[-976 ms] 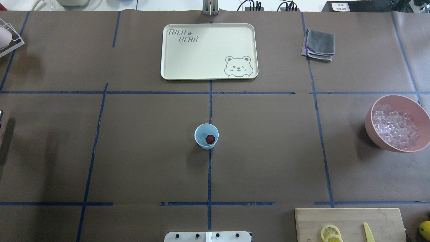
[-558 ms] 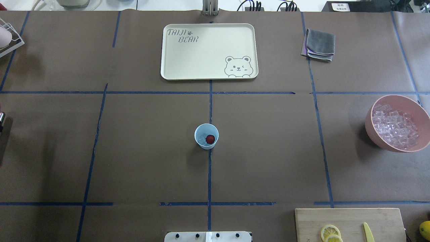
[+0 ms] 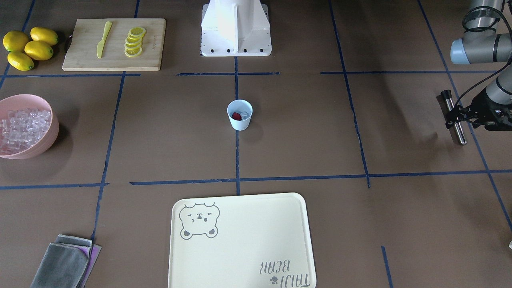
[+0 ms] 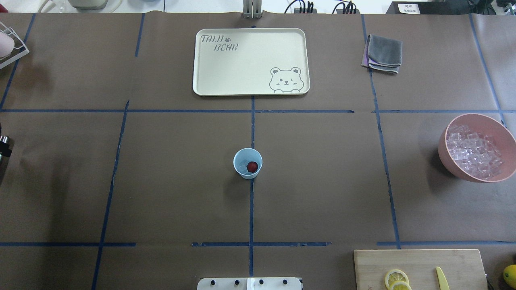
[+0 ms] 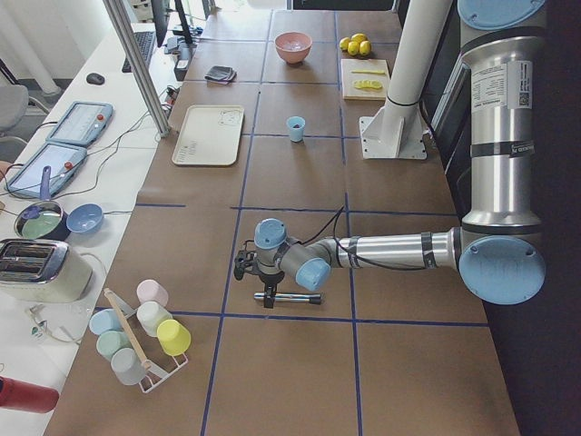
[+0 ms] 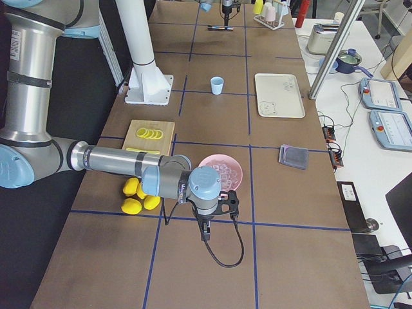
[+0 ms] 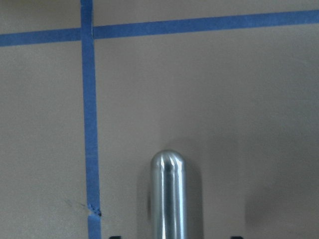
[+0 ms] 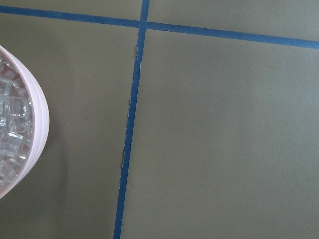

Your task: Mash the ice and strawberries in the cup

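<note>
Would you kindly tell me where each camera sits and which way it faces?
Front-facing: across the table, facing the robot; base at top, left gripper releasing a rod at right.
Overhead: behind the robot, looking forward and down on the cup; base edge at bottom.
Exterior left: table's left end, looking along it; left arm near.
Exterior right: opposite end; right arm near, beside the bowl.
Left wrist: looks down at the rod.
Right wrist: looks down at table and bowl rim.
Shared: front-facing and overhead show the cup.
</note>
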Controlling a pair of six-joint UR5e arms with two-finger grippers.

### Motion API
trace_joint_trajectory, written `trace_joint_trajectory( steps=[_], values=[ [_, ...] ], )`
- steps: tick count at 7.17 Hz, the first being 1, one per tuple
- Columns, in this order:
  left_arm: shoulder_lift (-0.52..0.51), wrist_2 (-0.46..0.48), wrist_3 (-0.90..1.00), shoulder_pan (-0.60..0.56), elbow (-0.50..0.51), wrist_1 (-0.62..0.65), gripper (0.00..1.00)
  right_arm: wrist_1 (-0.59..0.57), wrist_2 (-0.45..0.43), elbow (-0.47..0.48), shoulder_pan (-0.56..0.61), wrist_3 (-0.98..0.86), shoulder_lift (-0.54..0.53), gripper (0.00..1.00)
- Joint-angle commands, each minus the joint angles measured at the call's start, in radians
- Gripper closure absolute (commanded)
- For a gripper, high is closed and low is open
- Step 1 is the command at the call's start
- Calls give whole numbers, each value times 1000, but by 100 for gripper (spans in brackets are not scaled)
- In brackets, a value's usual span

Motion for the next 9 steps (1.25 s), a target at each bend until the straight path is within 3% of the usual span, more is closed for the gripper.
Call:
trace_joint_trajectory(
  steps=[1, 2, 3, 5, 6, 7, 9],
  values=[
    [19, -46, 99, -33, -76, 19, 0, 0, 0, 2, 0, 1, 1, 0],
    [21, -113, 201, -118, -88, 75, 0, 0, 0, 2, 0, 1, 1, 0],
    [22, -118, 327, -186, -131, 191, 0, 0, 0, 4, 0, 1, 2, 1],
    [12, -122, 645, -391, -238, 587, 0, 0, 0, 4, 0, 0, 2, 0],
    [-8, -149, 715, -482, -253, 744, 0, 0, 0, 4, 0, 0, 2, 0],
    [15, -219, 717, -524, -253, 754, 0, 0, 0, 2, 0, 0, 2, 0],
    [32, -224, 714, -524, -244, 668, 0, 0, 0, 4, 0, 0, 2, 1]
  ],
)
